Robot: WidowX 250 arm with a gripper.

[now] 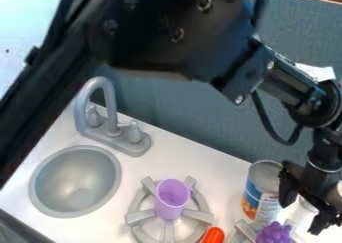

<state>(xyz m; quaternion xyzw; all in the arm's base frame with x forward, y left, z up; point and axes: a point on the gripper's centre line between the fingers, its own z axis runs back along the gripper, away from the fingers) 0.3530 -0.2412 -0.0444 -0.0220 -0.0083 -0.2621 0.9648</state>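
In the camera view, the black two-finger gripper (306, 206) hangs low at the right, its jaws spread wide with a clear gap between the two tips. A whitish, partly hidden object (304, 212) shows in and behind that gap; whether the gripper touches it cannot be told. Just left of the gripper, a metal can with a blue, white and orange paper label (259, 191) stands upright, its round grey top facing up. A bunch of purple toy grapes (274, 233) lies at the near edge, below and left of the tips, by a second grey burner grate (246, 231).

On the white countertop (200, 163), left of the can, a round grey burner grate with spokes (141, 216) bears an upright, open-topped purple cup (169, 207) at its middle. The rounded end of an orange-red object (214, 235) shows beside the grate's near right side. Farther left is a round grey sink basin (75, 176), with a grey arched faucet with two knobs (112, 118) on its far side.

Behind the counter rises a blue-grey panel (194, 114). The black arm (180, 32) crosses in front from the upper left, with a dark cable (266, 121) looping below it.
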